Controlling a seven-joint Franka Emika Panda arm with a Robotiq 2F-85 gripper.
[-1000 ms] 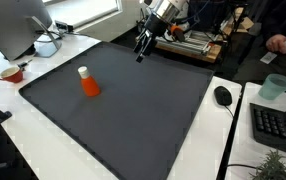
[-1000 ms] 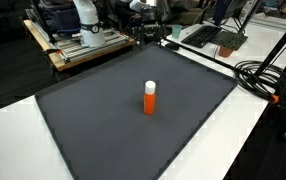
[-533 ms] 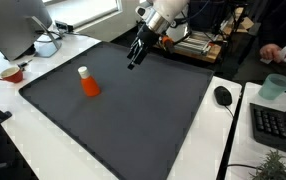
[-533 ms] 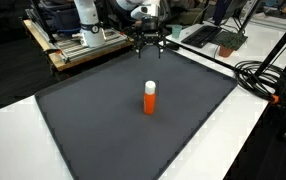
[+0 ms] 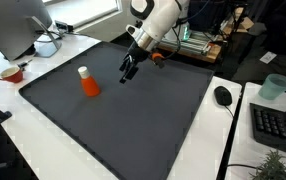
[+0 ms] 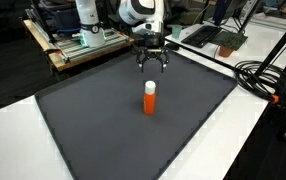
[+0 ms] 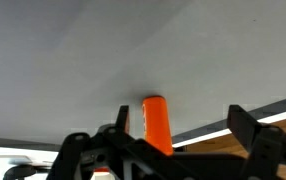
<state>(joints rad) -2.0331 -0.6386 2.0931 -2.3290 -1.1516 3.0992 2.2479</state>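
Note:
An orange bottle with a white cap [image 5: 88, 84] stands upright on the dark grey mat [image 5: 143, 120]; it shows in both exterior views [image 6: 150, 98]. My gripper [image 5: 125, 74] hangs open and empty above the mat, a short way behind the bottle and apart from it [image 6: 151, 66]. In the wrist view the bottle [image 7: 156, 124] shows between the two spread fingers [image 7: 123, 120], closer to the one on the left side of the picture. Nothing is held.
A monitor [image 5: 13, 25], a white object [image 5: 46, 45] and a red mug [image 5: 11, 73] stand beside the mat. A mouse [image 5: 223, 96], keyboard [image 5: 278, 125] and cup [image 5: 275, 87] lie on the white desk. Black cables [image 6: 268, 75] and a wooden rack [image 6: 83, 45] border the mat.
My gripper has come down and forward from the mat's far edge toward the bottle. The bottle has not moved.

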